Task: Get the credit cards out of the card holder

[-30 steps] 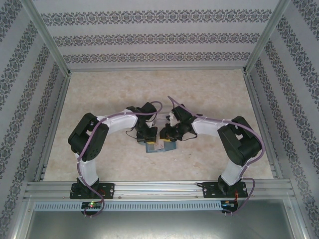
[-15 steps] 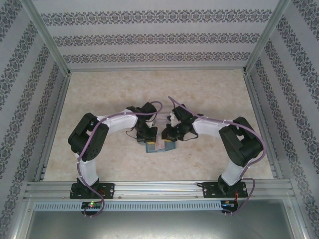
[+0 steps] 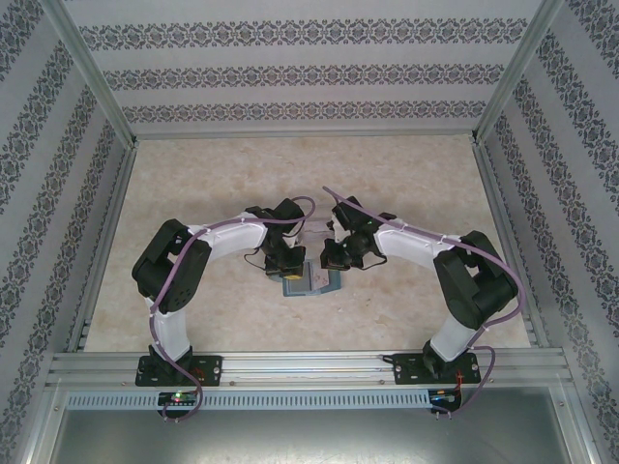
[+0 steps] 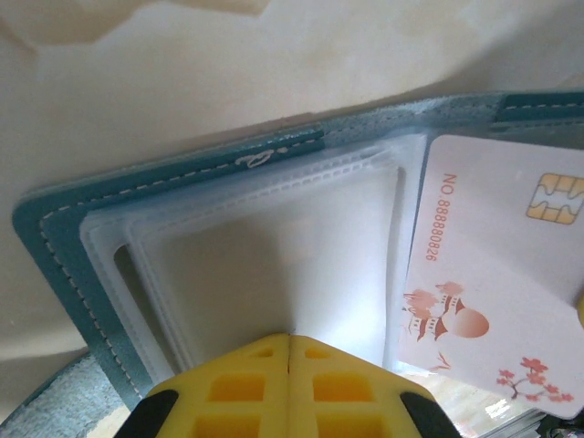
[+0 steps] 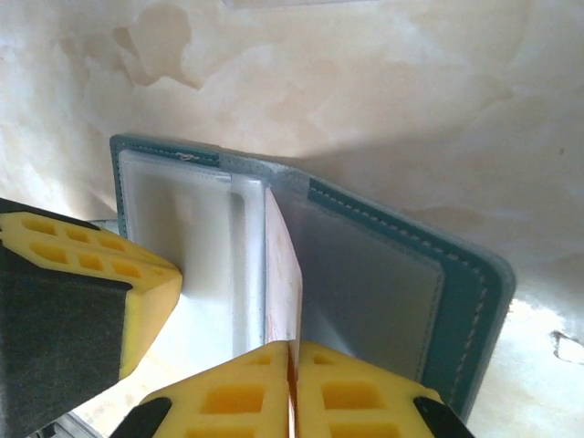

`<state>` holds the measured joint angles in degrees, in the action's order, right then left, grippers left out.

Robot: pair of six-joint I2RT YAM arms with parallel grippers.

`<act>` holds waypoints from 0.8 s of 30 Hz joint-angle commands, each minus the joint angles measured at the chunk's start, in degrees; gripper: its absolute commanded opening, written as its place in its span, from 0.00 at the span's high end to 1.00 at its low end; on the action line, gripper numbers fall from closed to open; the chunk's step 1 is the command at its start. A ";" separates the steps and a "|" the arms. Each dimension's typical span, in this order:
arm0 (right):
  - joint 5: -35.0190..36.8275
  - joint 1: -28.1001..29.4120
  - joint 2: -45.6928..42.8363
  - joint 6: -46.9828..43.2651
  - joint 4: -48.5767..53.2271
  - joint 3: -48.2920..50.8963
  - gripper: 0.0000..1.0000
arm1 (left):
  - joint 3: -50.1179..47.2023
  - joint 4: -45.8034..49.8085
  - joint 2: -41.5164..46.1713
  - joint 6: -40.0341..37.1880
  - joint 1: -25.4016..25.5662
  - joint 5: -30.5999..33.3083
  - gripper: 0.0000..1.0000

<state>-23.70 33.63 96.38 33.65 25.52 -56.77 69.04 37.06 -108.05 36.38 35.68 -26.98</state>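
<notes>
Top external puts the card holder [image 3: 311,284] open and flat on the desk [image 3: 406,193], near the middle and toward the near edge. Its long axis runs left to right between the two arms. On the left wrist camera we see its teal stitched border and the stack of clear sleeves [image 4: 265,246] inside. One credit card [image 4: 497,265], pale with a gold chip, a printed number and a peach-and-blossom drawing, sits just right of the sleeves there, cut off by the frame's right edge. On the right wrist camera that card stands nearly edge-on to us, so its face is hard to read. The right tool [image 5: 292,345] is closed on the card's near edge. The left tool [image 4: 290,339] has its fingers together, with nothing between them that we can make out, and its tips are pressed on the sleeves. From above, both tools cover part of the holder.
</notes>
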 commanded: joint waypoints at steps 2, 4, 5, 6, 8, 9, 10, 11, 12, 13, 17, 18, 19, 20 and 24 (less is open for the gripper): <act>4.76 1.30 -0.32 -1.79 4.63 -1.51 0.91 | -0.19 3.11 -1.02 -0.86 0.44 3.29 1.00; 4.94 1.62 -0.01 -1.59 4.67 -1.87 0.91 | -0.22 3.09 -0.95 -0.80 0.44 3.30 1.00; 4.74 1.87 0.14 -1.48 4.56 -1.96 0.90 | -0.08 3.19 -1.02 -0.89 0.42 3.33 1.00; 4.26 1.92 0.15 -1.30 4.23 -2.02 0.90 | -0.13 3.20 -1.01 -0.89 0.46 3.27 1.00; 2.56 1.98 0.28 -0.51 2.88 -1.73 0.86 | -0.03 3.27 -0.98 -0.97 0.41 3.26 1.00; 1.84 2.12 0.22 -0.06 2.39 -1.59 0.84 | 0.03 3.34 -1.01 -1.03 0.41 3.26 1.00; 1.27 2.14 0.13 0.48 1.97 -1.34 0.81 | 0.04 3.37 -1.02 -1.07 0.44 3.25 1.00; 0.89 2.14 0.00 0.89 1.74 -1.17 0.80 | 0.11 3.41 -1.02 -1.05 0.42 3.27 1.00; 0.61 2.17 -0.19 1.21 1.73 -1.13 0.79 | 0.14 3.44 -1.01 -1.05 0.46 3.27 1.00; 0.30 2.18 -0.41 1.53 1.73 -1.00 0.79 | 0.13 3.45 -1.01 -1.05 0.44 3.31 1.00; -0.46 2.19 -1.84 2.64 2.02 0.37 0.79 | 0.31 3.55 -0.93 -1.09 0.45 3.34 1.00; -0.55 2.23 -2.11 2.72 2.02 0.67 0.79 | 0.31 3.55 -0.91 -1.12 0.45 3.34 1.00; -0.51 2.23 -2.37 2.83 1.97 1.02 0.79 | 0.35 3.54 -0.91 -1.12 0.48 3.30 1.00; -0.51 2.21 -2.66 2.84 2.12 1.35 0.79 | 0.33 3.55 -0.93 -1.15 0.41 3.26 1.00; -0.05 2.23 -3.47 2.99 2.00 2.03 0.81 | 0.34 3.63 -0.80 -1.23 0.44 3.44 1.00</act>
<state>-23.40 35.16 94.89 35.86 26.89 -55.61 69.14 37.17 -108.05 36.34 35.68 -26.92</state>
